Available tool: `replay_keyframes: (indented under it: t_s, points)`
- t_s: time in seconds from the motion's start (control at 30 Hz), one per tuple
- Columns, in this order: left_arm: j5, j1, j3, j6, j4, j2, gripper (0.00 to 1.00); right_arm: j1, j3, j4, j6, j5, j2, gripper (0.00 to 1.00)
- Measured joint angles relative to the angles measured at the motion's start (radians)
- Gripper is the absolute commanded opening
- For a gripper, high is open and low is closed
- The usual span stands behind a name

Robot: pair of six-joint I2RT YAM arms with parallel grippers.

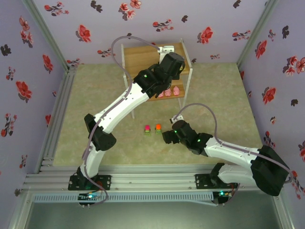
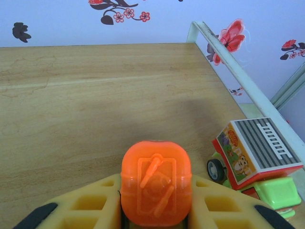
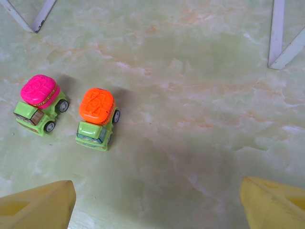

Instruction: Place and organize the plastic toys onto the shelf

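My left gripper (image 2: 156, 202) is shut on an orange-topped toy (image 2: 156, 186), held just above the shelf's top board (image 2: 95, 95). A yellow-green truck with a grey striped top (image 2: 255, 160) stands on that board by its right edge. In the top view the left gripper (image 1: 167, 51) is over the shelf (image 1: 140, 56), and pale-pink pig figures (image 1: 168, 92) sit on the lower board. On the table a magenta-topped truck (image 3: 39, 102) and an orange-topped truck (image 3: 96, 117) stand side by side. My right gripper (image 3: 157, 205) hangs open to their right, with nothing between its fingers.
White shelf legs (image 3: 276, 33) stand on the greenish table beyond the right gripper. Floral walls (image 1: 28, 71) enclose the table on three sides. The left arm (image 1: 121, 107) stretches diagonally across the middle toward the shelf.
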Motion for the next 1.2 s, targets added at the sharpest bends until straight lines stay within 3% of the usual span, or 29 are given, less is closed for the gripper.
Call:
replay_keyframes:
  t_s: [0.73,0.9,1.2]
  points:
    - [0.011,0.001,0.0,-0.002,0.008,0.011,0.42,0.0,0.0,0.007,0.0,0.0,0.002,0.9]
    - [0.013,0.001,0.0,-0.002,0.012,0.011,0.49,0.0,0.0,0.007,0.0,0.0,0.005,0.9]
    - [0.019,0.001,-0.016,-0.001,0.046,0.007,0.5,0.0,0.0,0.008,0.0,0.0,0.005,0.9]
